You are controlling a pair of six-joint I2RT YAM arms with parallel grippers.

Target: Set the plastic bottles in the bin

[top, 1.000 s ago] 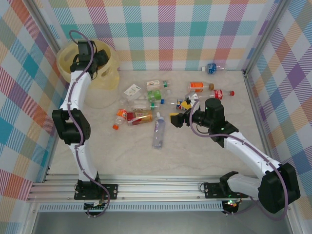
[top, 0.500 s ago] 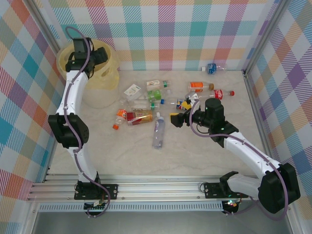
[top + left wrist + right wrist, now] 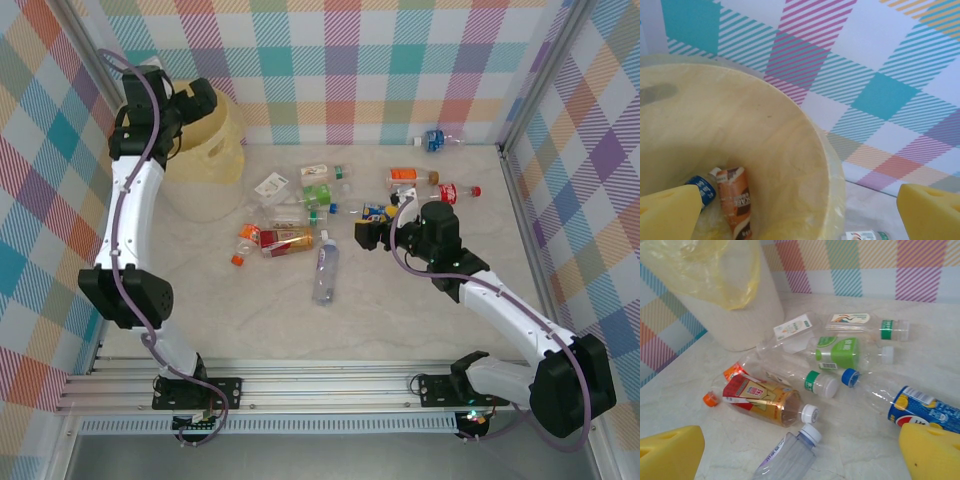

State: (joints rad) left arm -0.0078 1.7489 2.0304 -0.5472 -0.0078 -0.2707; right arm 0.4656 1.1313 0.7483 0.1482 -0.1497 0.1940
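Wide-spread jaws on the left gripper [image 3: 800, 212], nothing between the pads, hanging over the bin [image 3: 215, 150] at the far left corner of the table [image 3: 260, 320]. Inside the bin, lying side by side: an orange-labelled bottle [image 3: 735, 200] and a blue-labelled bottle [image 3: 702, 186] (partly hidden by a pad). Right gripper [image 3: 800, 455] likewise gaping and empty, well above the plastic bottles [image 3: 305, 210] scattered mid-table, one pad in its wrist view just beside a blue-and-yellow bottle [image 3: 925, 412]. One stray bottle [image 3: 433, 139] against the far edge.

A pale marbled table [image 3: 300, 330] carries scattered plastic bottles [image 3: 325, 270] and the yellow bin [image 3: 215, 150].
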